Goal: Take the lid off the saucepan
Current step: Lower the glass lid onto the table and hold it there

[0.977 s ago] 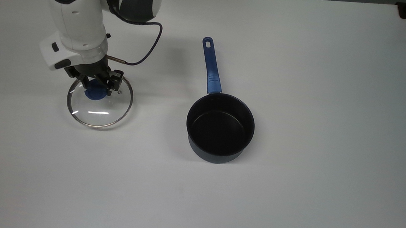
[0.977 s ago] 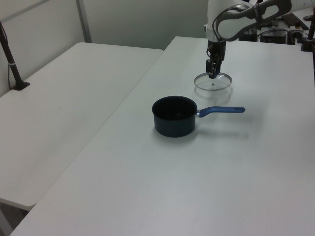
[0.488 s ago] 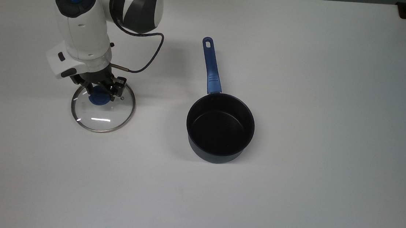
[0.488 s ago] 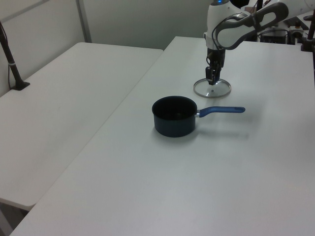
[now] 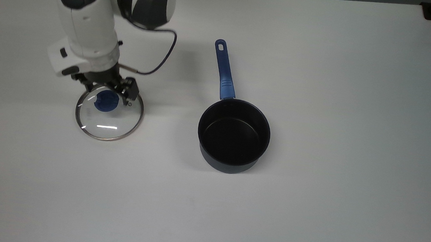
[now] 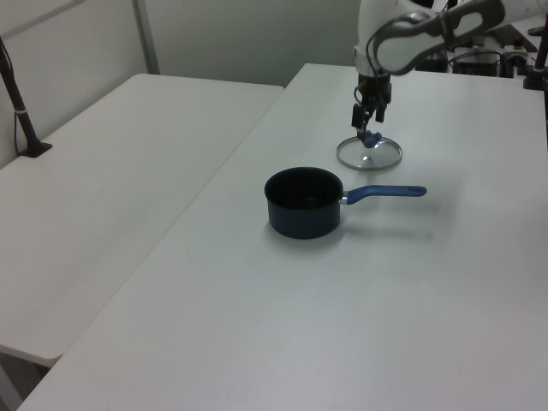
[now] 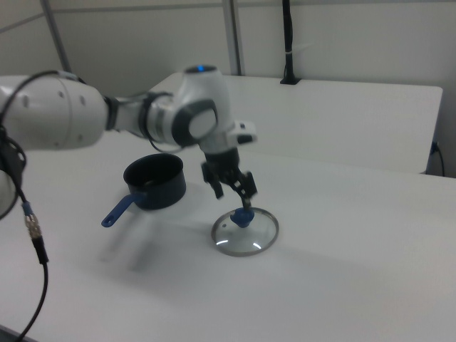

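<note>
The lid (image 5: 109, 121), clear glass with a metal rim and a blue knob (image 5: 104, 102), lies flat on the white table at the top view's left. My gripper (image 5: 110, 89) hangs just above the knob, open, one finger on each side and nothing held. The saucepan (image 5: 233, 136), dark and uncovered, stands apart to the top view's right of the lid, its blue handle (image 5: 223, 69) pointing away. In the left view the gripper (image 6: 370, 118) is above the lid (image 6: 382, 157), behind the saucepan (image 6: 302, 202). In the right view the gripper (image 7: 234, 189) hovers over the lid (image 7: 246, 241), with the saucepan (image 7: 155, 182) beyond.
A black cable (image 5: 158, 59) loops from the wrist toward the saucepan's side. A second white table (image 6: 111, 171) adjoins at the left view's left. A dark post (image 6: 17, 103) stands on that table.
The lid came down flat onto the table. The fingers then spread off the blue knob and the gripper rose slightly above it.
</note>
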Controlling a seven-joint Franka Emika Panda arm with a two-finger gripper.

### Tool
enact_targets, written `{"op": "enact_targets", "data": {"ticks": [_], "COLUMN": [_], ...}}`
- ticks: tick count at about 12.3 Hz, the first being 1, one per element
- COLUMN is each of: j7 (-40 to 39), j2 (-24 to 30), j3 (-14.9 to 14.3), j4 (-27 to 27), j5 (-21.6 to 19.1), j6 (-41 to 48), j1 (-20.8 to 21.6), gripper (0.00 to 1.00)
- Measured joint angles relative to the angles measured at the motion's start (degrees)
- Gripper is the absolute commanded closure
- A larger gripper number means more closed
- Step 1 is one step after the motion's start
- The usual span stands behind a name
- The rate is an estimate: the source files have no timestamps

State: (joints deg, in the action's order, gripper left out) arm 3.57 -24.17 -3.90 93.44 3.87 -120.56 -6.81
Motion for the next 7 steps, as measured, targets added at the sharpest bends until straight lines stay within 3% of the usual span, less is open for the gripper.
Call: {"op": "enact_targets", "data": {"ticks": [4,7], "j7": [0.27,0.28], "j2": [12.47,20.16], "j3": [0.44,0.51], "j4": [-1.85,-0.4], "j5": [0.0,0.01], "j6": [16.32,20.83], "j1": [5.8,9.65], "gripper": [0.0,0.0]}}
